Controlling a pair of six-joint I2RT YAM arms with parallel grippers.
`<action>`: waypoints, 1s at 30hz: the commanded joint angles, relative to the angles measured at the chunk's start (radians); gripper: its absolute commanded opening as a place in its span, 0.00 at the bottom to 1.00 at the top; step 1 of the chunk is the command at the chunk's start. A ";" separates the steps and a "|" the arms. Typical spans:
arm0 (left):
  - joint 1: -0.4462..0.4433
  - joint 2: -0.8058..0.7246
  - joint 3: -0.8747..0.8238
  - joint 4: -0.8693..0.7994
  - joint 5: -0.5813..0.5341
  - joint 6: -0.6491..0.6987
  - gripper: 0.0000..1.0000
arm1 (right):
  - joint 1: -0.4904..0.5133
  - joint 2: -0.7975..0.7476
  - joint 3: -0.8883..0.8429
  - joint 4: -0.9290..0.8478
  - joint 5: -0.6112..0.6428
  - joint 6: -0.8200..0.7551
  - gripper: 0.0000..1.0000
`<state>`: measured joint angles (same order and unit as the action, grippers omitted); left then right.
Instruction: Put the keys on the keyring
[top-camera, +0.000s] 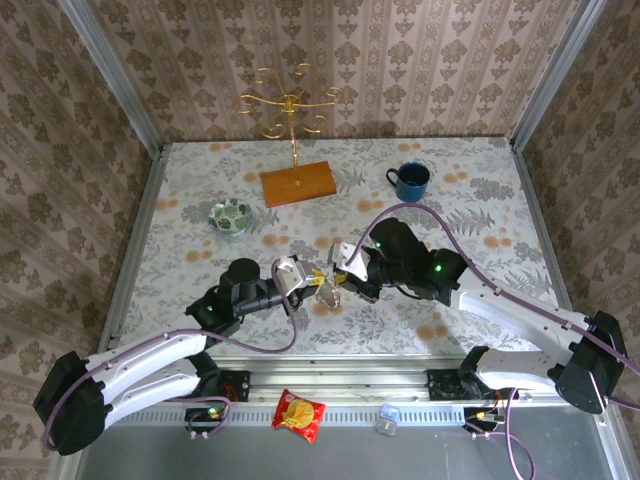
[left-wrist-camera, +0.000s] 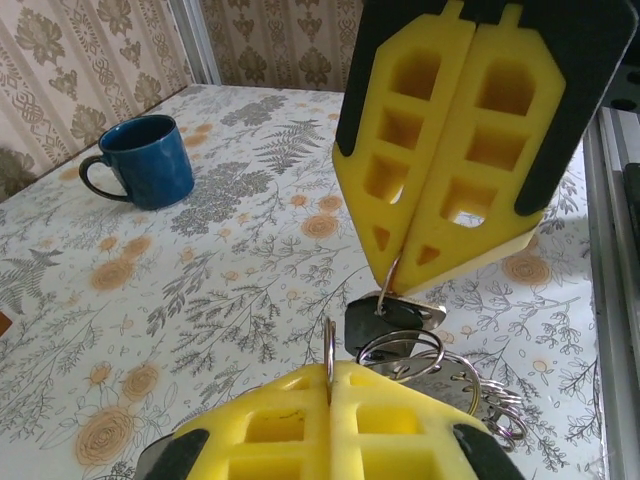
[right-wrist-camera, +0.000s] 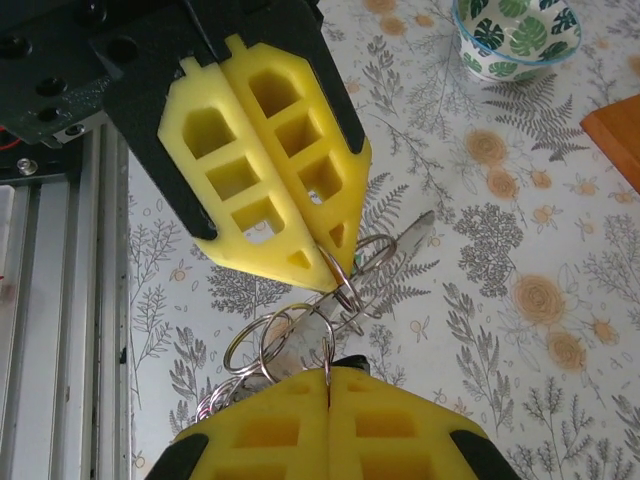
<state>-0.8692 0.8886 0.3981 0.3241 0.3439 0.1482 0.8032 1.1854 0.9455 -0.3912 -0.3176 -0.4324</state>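
— Threading is judged to be the step in hand. The bunch of silver wire split rings (right-wrist-camera: 270, 345) is held between the two arms, near the middle of the floral-printed counter (top-camera: 470, 200). It is held clear of the surface.

— How are the jaws set?

— Both pairs are pressed fully together. One ring of the bunch is nipped edge-on by the left jaws. Another ring, through which the black-headed key (left-wrist-camera: 388, 324) is looped, is nipped at the very tips of the right jaws. A silver key blade (right-wrist-camera: 412, 233) is seen jutting out beside the left jaws.

— What is called for?

— The grips are shallow, so a slip is judged the likeliest fault. Pulls should be made small and along the ring's plane, never twisted across it. The coil's split end should be found and eased apart before any key is slid round. The two grips should be moved together, so that nothing is wrenched loose.
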 joint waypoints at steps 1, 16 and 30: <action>-0.006 -0.002 0.031 0.024 0.015 -0.028 0.00 | 0.005 0.015 0.043 0.017 -0.031 -0.024 0.00; -0.014 0.005 0.033 0.026 0.016 -0.021 0.00 | 0.007 0.054 0.068 0.034 -0.023 0.001 0.00; -0.015 0.002 0.031 0.031 0.012 -0.011 0.00 | 0.007 0.087 0.081 0.020 0.019 0.021 0.00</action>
<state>-0.8749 0.8955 0.3981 0.3244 0.3389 0.1486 0.8032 1.2636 0.9894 -0.3843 -0.3199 -0.4374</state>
